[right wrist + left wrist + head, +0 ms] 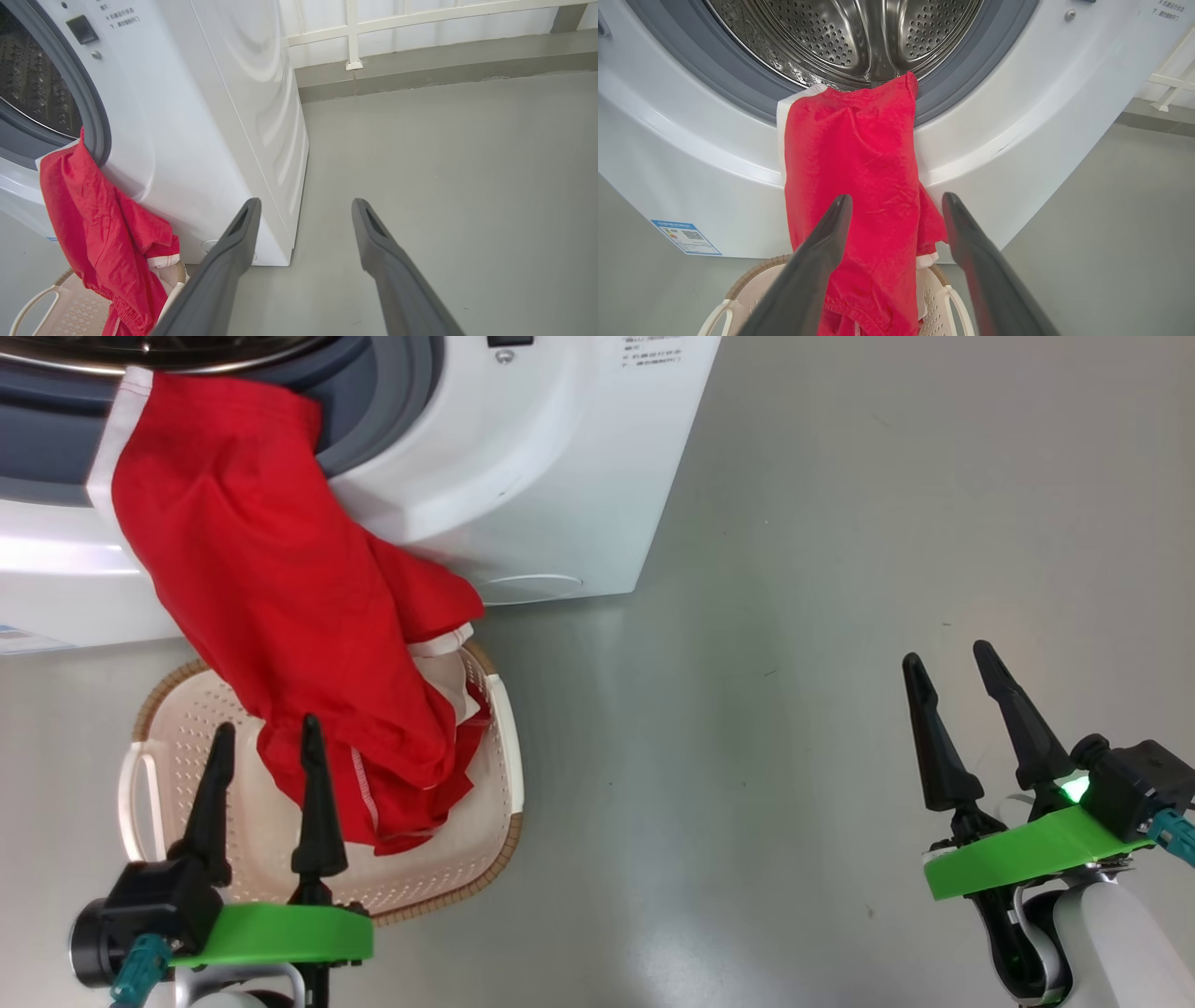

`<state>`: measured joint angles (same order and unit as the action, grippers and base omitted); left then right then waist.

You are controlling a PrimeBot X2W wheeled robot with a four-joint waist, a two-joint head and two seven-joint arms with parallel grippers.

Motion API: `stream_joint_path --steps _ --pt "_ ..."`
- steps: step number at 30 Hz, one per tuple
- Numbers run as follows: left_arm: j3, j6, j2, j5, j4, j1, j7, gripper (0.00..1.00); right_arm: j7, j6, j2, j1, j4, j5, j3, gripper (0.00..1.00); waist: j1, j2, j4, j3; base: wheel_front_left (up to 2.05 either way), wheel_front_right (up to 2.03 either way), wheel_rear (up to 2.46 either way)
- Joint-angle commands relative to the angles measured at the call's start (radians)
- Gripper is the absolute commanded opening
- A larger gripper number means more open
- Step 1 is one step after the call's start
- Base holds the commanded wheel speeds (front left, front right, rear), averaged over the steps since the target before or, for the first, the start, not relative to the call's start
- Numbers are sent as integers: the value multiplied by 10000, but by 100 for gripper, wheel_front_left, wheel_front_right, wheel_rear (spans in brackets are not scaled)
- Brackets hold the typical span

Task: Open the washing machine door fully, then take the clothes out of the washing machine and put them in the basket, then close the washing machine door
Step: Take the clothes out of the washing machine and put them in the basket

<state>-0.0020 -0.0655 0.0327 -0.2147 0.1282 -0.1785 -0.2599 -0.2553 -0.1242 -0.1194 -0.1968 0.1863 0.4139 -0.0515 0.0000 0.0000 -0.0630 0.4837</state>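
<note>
Red clothes (271, 597) with white trim hang from the washing machine (523, 476) opening over its front, their lower end lying in the cream basket (509, 756) on the floor below. The steel drum (859, 32) looks bare behind them. My left gripper (266, 737) hovers open over the basket's near side, just short of the red clothes (859, 177), holding nothing. Far to the right, my right gripper (948, 658) stands open above bare floor, beside the machine's side panel (261, 116). The washing machine door is out of view.
A blue label (686, 237) sits low on the machine's front. Grey floor (794, 569) stretches to the right of the machine. A low wall ledge with a white railing (420, 28) runs behind.
</note>
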Motion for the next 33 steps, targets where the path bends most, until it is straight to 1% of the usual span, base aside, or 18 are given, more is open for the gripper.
stream_joint_path --steps 1,6,9,12,20,26,32,33 --pt "237 -96 175 -185 -279 172 -19 100 -65 -65 -79 134 -212 -6 -242 100 0 0 -22 18 0 0 0" --pt "161 -49 175 -185 -230 -41 -19 100 -65 -65 -63 106 -203 2 -259 100 0 0 -66 51 0 0 0" --pt "7 89 175 -20 196 -403 -19 100 -65 -65 -52 115 -205 1 -236 100 0 0 -43 95 0 0 0" --pt "-112 176 175 127 863 -1078 -19 100 -65 -65 -47 112 -213 3 -229 100 0 0 -4 168 0 0 0" --pt "7 259 175 513 2893 -3406 -19 100 -65 -65 -8 -65 -255 30 -371 100 0 0 -156 482 0 0 0" --pt "275 177 181 680 4573 -5122 -19 100 -65 -65 48 -246 -285 60 -391 100 0 0 -382 806 0 0 0" --pt "528 107 371 807 6209 -6384 -19 100 -65 -65 143 -370 -299 94 -372 100 0 0 -644 1049 0 0 0" --pt "528 107 371 807 6209 -6384 -19 100 -65 -65 143 -370 -299 94 -372 100 0 0 -644 1049 0 0 0"
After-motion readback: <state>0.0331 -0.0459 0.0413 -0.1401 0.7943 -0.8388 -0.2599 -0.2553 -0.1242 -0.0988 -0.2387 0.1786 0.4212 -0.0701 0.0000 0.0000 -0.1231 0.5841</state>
